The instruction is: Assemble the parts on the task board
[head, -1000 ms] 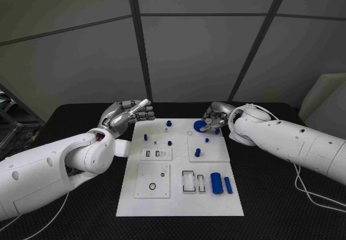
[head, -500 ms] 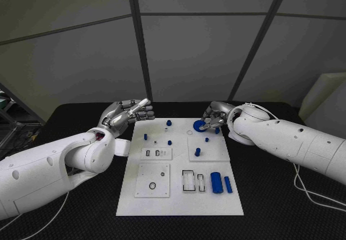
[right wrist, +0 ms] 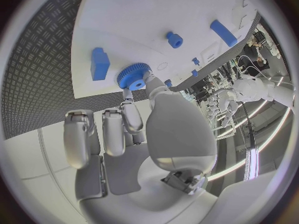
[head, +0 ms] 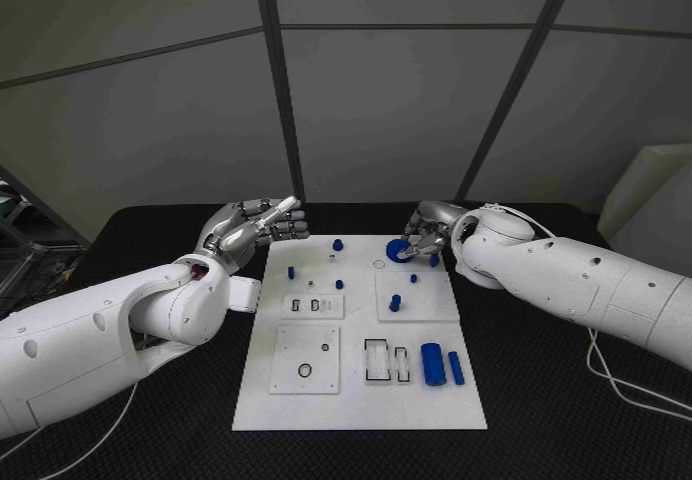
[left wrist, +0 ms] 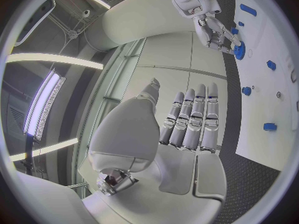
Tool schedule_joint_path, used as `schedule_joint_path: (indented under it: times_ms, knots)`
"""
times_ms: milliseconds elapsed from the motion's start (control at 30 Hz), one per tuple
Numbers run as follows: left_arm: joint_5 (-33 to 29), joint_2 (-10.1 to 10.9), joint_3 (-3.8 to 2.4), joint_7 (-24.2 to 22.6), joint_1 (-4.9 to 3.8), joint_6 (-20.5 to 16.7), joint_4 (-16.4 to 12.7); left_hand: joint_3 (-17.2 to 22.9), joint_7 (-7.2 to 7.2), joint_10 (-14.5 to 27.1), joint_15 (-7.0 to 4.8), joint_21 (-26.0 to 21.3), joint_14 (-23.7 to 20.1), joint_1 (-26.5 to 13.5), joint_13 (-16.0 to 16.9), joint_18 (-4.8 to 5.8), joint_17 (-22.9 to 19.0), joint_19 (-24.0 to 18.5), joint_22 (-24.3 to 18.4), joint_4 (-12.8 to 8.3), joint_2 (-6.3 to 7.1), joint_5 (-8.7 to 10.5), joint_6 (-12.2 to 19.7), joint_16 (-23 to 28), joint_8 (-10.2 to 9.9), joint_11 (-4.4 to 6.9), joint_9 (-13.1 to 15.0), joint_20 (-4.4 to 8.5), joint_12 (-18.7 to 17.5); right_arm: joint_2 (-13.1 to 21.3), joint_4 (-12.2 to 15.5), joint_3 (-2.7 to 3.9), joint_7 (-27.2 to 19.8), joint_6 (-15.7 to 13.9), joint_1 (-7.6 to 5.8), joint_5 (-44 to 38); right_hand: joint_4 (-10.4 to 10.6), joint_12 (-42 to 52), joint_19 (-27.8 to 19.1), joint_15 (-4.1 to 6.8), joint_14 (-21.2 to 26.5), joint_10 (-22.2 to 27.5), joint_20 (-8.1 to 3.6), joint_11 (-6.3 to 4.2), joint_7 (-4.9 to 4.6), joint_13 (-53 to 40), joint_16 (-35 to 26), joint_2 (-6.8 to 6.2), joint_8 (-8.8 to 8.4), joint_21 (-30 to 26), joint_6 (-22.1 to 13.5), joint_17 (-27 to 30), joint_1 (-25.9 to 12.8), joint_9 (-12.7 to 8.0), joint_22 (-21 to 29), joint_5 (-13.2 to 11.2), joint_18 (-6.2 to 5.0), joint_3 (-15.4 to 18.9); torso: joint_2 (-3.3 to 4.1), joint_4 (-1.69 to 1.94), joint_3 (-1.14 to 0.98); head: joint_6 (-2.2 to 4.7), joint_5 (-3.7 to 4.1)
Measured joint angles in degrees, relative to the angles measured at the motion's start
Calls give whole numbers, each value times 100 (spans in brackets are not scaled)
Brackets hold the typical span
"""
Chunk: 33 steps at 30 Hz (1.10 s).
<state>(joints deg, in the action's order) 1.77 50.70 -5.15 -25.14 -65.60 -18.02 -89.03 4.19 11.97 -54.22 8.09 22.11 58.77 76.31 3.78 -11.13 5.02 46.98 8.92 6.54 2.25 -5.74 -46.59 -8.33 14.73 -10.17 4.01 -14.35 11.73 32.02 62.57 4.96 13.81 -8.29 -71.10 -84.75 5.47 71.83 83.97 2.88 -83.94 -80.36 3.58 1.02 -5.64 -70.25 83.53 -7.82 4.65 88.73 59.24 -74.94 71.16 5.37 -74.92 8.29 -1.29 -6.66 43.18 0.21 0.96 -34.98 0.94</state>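
Shifted slightly toward the board's middle since a second ago: right hand (head: 420,236) with blue gear (head: 398,251) pinched in its fingertips (right wrist: 129,104), at the far right part of the board (head: 361,405), just beside a small ring (head: 379,266). Left hand (head: 257,228) unmoved, raised off the board's far left corner, fingers (left wrist: 194,119) straight and together, holding nothing.

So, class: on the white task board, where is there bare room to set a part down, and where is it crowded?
Free: the task board's near strip, below the inset plate with the oval hole and the blue cylinder. Also the black table on either side. Crowded: the far end, where the right hand holds the blue gear among small blue pegs.
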Motion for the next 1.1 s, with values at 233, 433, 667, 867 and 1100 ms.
schedule_joint_path:
  times_ms: [233, 433, 667, 867, 1100]
  knots:
    - [0, -3, 0, 15, 0, 4, 3, -23, 0, 0, 0, 0, 0, 0, 0, 0, 0, 0, 0, -23, 0, 0, 0, 0, -26, 0, 0, 0, 0, -27, 115, -8, 104, -46, 13, -329, 10, 75, 0, 0, 0, -1, 0, -1, 12, -71, 3, 0, 0, 24, 71, 0, 0, 28, 0, 33, -1, -9, 0, 0, -2, 0, 7]
    - [1, -4, 0, 22, 0, 8, 4, -23, 0, 0, 0, 0, 0, 0, 0, 0, -5, 0, 1, -23, 0, 0, 0, 0, -26, 0, -5, 0, -21, -31, 251, -10, 212, -155, 18, -665, -46, 244, 0, 11, -11, -113, 0, -51, 39, -249, 47, 110, -4, 64, 274, 1, 64, 86, 1, 388, -1, -110, 0, 0, -2, 3, 18]
    - [2, -4, 0, 31, 0, 12, 7, -23, 0, 0, 0, 0, 0, 0, 0, 0, -5, 0, -5, -23, 0, 0, 0, 0, -26, 0, -4, 0, -21, -5, 363, -10, 283, -305, 18, -843, -103, 331, 0, 42, 0, -184, -42, -82, 80, -371, 47, 185, 6, 89, 393, 1, 106, 123, 1, 730, 2, -263, 0, 0, -2, 7, 12]
    - [2, 2, 0, 36, 0, 14, 21, -23, 0, 0, 0, 0, 0, 0, 0, 0, -4, 0, -5, -23, 0, 0, 0, 0, -26, 0, -4, 0, -21, 86, 606, -10, 288, -550, 20, -881, -123, 396, -1, 41, 0, -205, -42, -102, 91, -436, 71, 228, 10, 91, 405, 1, 119, 130, 1, 801, 91, -296, 0, 1, -2, 13, -12]
    - [2, 4, 0, 39, 0, 16, 36, -8, 0, 0, 0, 0, 0, 0, 0, 0, -4, 0, -5, -38, 0, 0, 0, 21, -26, 0, -4, 0, -21, 23, 964, -9, 267, -843, 21, -1034, -144, 400, -1, 62, -21, -205, -41, -102, 75, -447, 70, 250, -1, 91, 421, 2, 114, 130, 1, 833, 90, -317, 1, 4, -2, 29, -30]
